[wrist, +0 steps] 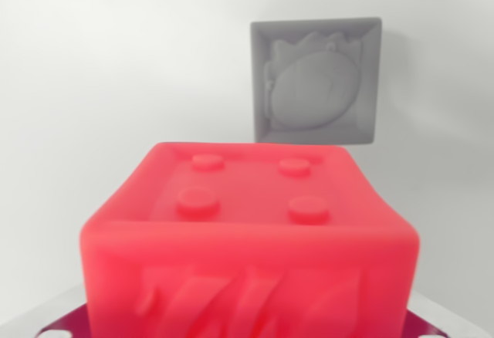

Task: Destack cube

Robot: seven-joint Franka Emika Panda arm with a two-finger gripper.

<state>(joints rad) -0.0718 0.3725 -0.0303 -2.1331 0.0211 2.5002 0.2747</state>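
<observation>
A red cube [251,241] fills the lower half of the wrist view, very close to the camera and blurred. Its upper face carries four round studs and its near face has a raised pattern. Dark magenta and silver parts of my gripper [247,329] show only at the bottom corners, on either side of the cube; the fingertips are hidden behind it. The cube appears held well above the surface. A grey cube [316,81] with an embossed picture lies farther off on the white surface, apart from the red one, toward the wrist view's upper right.
A plain white surface [100,68] spreads around and behind both cubes.
</observation>
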